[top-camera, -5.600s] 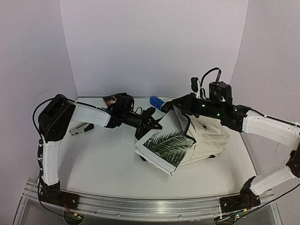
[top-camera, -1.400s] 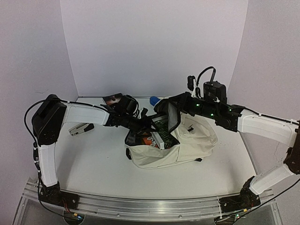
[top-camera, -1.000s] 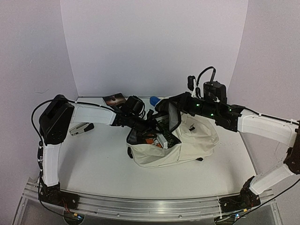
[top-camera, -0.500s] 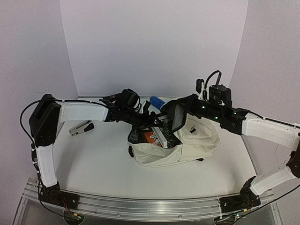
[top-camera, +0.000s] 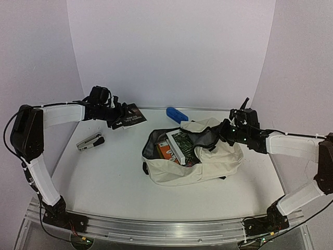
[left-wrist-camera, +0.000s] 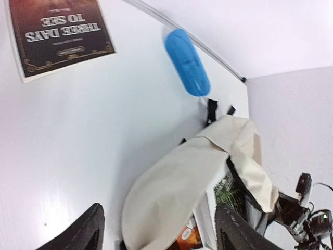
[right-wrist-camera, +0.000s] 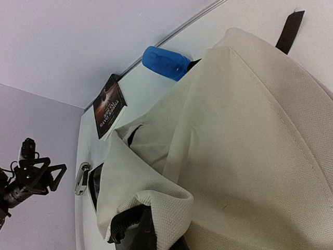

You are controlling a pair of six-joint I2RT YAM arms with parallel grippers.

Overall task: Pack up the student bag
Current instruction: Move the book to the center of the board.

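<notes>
I am watching the table (top-camera: 104,177) from above. The student bag (top-camera: 208,164) is lying in the middle of it, a little toward the right side. Its mouth is gaping toward the left and upward, and the dark lining is showing. Inside the mouth a book with a green leaf cover (top-camera: 183,141) and an orange thing (top-camera: 166,151) are leaning against each other, both partly sticking out.

The right gripper (top-camera: 222,137) is reaching to the right edge of the mouth. Its jaws are pressing together on a fold of the cream cloth. In the right wrist view this cloth is curling over the black fingers (right-wrist-camera: 130,229).

The left gripper (left-wrist-camera: 158,219) is hanging well apart from the bag, over the back left part of the table. Its fingers are standing wide apart and nothing is sitting between them. A dark book (top-camera: 132,117) with the title "THREE DAYS TO SEE" is lying flat just beside it.

A blue case (top-camera: 177,114) is resting near the back wall, behind the bag and close to a black strap (left-wrist-camera: 210,109). A grey and black stapler (top-camera: 89,141) is lying alone at the left.
</notes>
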